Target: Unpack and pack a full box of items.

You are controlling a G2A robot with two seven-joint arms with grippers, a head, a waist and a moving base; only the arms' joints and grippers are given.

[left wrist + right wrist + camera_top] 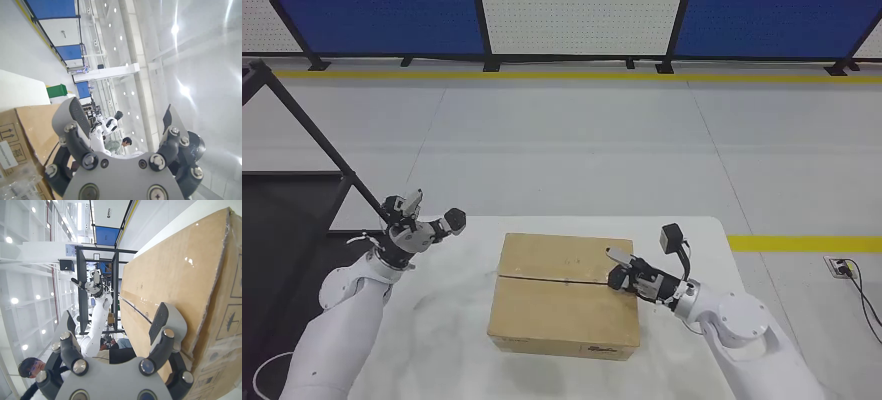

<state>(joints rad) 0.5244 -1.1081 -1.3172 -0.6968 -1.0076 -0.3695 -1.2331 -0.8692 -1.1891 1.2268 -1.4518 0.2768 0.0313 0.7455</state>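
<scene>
A closed cardboard box (pixel 562 295) stands in the middle of the white table (pixel 442 330), its two top flaps meeting at a seam (pixel 552 279). My right gripper (pixel 615 268) is open at the box's right edge by the seam. In the right wrist view one finger (pixel 159 321) lies over the box top (pixel 170 266) close to the seam, and the other stays off the box; nothing is between them. My left gripper (pixel 434 210) is open and empty, held up in the air left of the box. The left wrist view has the box's corner (pixel 37 123) at its left edge.
A black metal frame post (pixel 312 130) slants up at the table's far left. The box side carries a label and clear tape (pixel 11 157). A green bin (pixel 56 91) stands on the floor beyond the table. Bare table lies left and right of the box.
</scene>
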